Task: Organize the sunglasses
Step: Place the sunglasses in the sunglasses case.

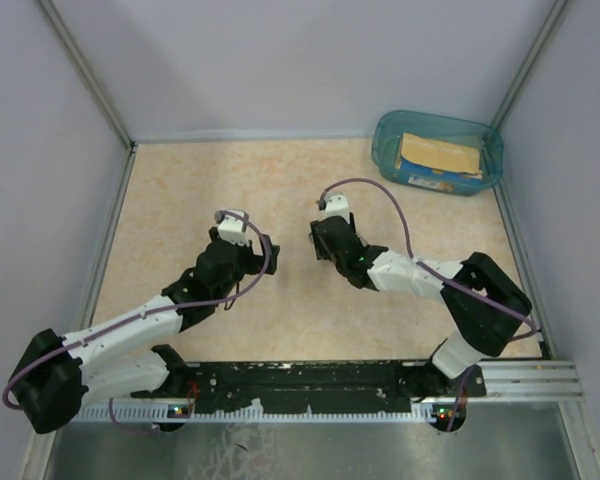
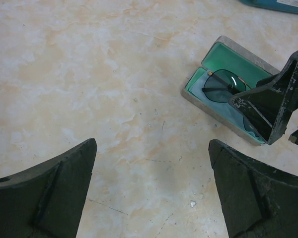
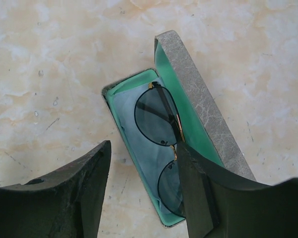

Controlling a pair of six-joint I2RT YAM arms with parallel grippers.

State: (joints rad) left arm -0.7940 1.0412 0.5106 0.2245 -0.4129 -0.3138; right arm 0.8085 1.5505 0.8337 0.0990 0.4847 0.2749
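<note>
The sunglasses (image 3: pixel 156 121) lie folded inside an open grey case (image 3: pixel 203 104) with green lining, on a pale blue cloth (image 3: pixel 131 126). My right gripper (image 3: pixel 144 146) hangs over the case's near end, open. One finger is over the bare table beside the case; the other finger (image 3: pixel 198 183) covers the frame's bridge and part of the lower lens. Nothing is pinched between them. In the left wrist view the case (image 2: pixel 198 101) and sunglasses (image 2: pixel 223 87) sit at the upper right under the right gripper's fingers (image 2: pixel 270 104). My left gripper (image 2: pixel 153 144) is wide open over bare table.
A blue plastic bin (image 1: pixel 438 150) holding a yellowish packet stands in the far right corner. Walls close off the table on the left, back and right. In the top view both grippers (image 1: pixel 260 255) (image 1: pixel 325 240) face each other near the middle, and the case is hidden.
</note>
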